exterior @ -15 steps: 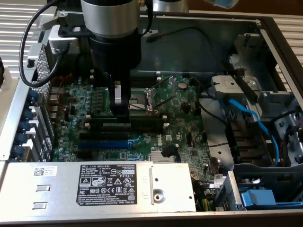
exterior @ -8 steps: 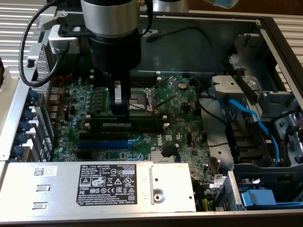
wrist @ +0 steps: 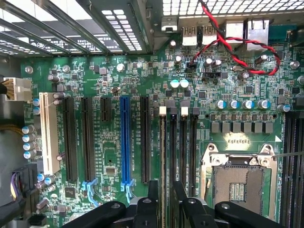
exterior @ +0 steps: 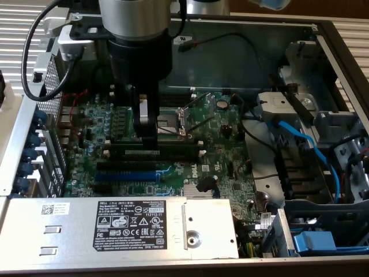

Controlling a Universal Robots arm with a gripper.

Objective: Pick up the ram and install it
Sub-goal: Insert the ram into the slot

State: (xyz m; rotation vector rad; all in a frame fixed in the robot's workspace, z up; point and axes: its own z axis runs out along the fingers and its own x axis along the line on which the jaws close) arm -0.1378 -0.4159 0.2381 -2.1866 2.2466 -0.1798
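The pincer (exterior: 150, 137) hung released, its two black fingers spread apart just above the long black memory slots (exterior: 124, 144) at the middle of the exterior view, holding nothing. Seen from the wrist, the pincer (wrist: 164, 202) straddled the middle of those slots (wrist: 184, 142). The ram (exterior: 173, 153), a thin dark green stick, lay along the slots just beneath the fingers and seemed to sit in one of them, though how deep could not be told.

Beside it, toward the exterior view's top, the processor socket (exterior: 173, 118) stood uncovered. Below the slots ran a blue slot (exterior: 124, 176). All sat on a green circuit board (exterior: 104, 124) inside an open grey metal computer case (exterior: 253, 40). A silver power box (exterior: 115, 222) with a black label filled the lower left, and blue cables (exterior: 300, 135) curled at the right. Pale slatted panels (exterior: 17, 23) showed beyond the case's upper corners.
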